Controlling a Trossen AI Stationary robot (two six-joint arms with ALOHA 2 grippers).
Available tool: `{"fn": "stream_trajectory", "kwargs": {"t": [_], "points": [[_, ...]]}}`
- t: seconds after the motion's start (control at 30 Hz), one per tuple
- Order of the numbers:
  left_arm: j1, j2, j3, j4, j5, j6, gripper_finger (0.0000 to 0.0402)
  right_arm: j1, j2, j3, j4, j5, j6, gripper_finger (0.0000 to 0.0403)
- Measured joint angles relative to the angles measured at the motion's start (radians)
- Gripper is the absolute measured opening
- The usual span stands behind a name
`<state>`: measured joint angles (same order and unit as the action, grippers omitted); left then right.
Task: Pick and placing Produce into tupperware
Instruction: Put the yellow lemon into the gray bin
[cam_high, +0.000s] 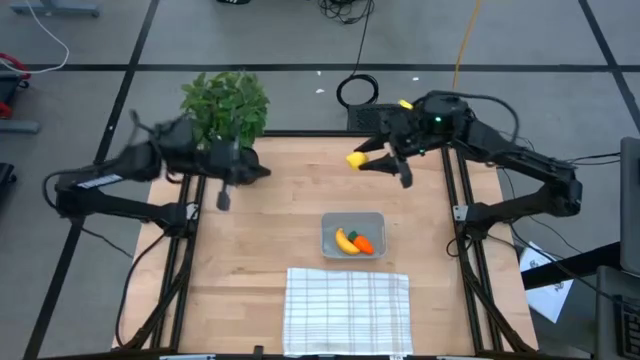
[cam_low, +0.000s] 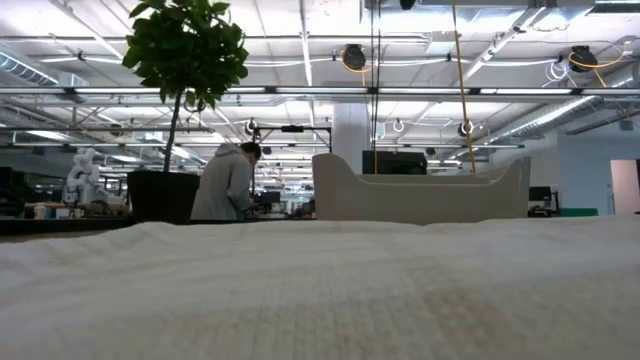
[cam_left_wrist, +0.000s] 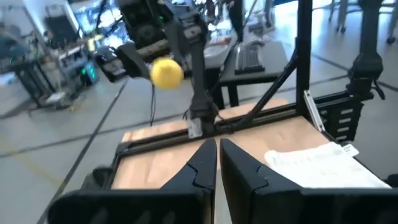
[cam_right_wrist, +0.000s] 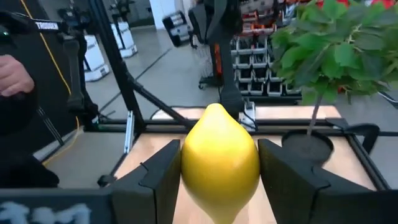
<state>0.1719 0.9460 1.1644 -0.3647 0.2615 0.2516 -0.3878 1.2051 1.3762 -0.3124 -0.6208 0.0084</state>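
Yellow lemon (cam_high: 356, 158) in right fingers (cam_right_wrist: 163, 171), one banana (cam_high: 343, 241), one carrot (cam_high: 362, 243) in tupperware (cam_high: 331, 222)

A leafy potted plant (cam_high: 226, 105) stands at the far left corner of the wooden table (cam_high: 270, 200). A white checked cloth (cam_high: 347, 308) lies flat at the near edge. Beyond the table, a person in a grey hoodie (cam_low: 224, 182) faces away, and a black cable coil (cam_high: 358, 91) lies on the floor.

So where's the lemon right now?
The lemon is held in the right tool, just right of the table's middle in the high view, beyond the tupperware.
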Motion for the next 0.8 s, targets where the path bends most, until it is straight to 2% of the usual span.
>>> {"fn": "stream_trajectory", "kwargs": {"t": [0.13,0.27,0.6,0.8], "points": [[-0.019,-0.002,-0.198,0.244,0.005,0.003,0.0026,0.000,-0.060,0.000,-0.049,0.023,-0.029,0.0182],[-0.031,-0.005,-0.338,0.393,-0.014,0.005,0.0026,-0.006,-0.113,0.000,-0.095,0.026,-0.035,0.0182],[-0.087,-0.004,-0.487,0.427,-0.162,-0.080,0.0026,-0.002,-0.214,-0.003,-0.251,0.156,-0.030,0.0182],[-0.150,-0.004,-0.561,0.527,-0.269,-0.076,0.0026,-0.002,-0.302,-0.108,-0.259,0.179,-0.031,0.0182]]}}
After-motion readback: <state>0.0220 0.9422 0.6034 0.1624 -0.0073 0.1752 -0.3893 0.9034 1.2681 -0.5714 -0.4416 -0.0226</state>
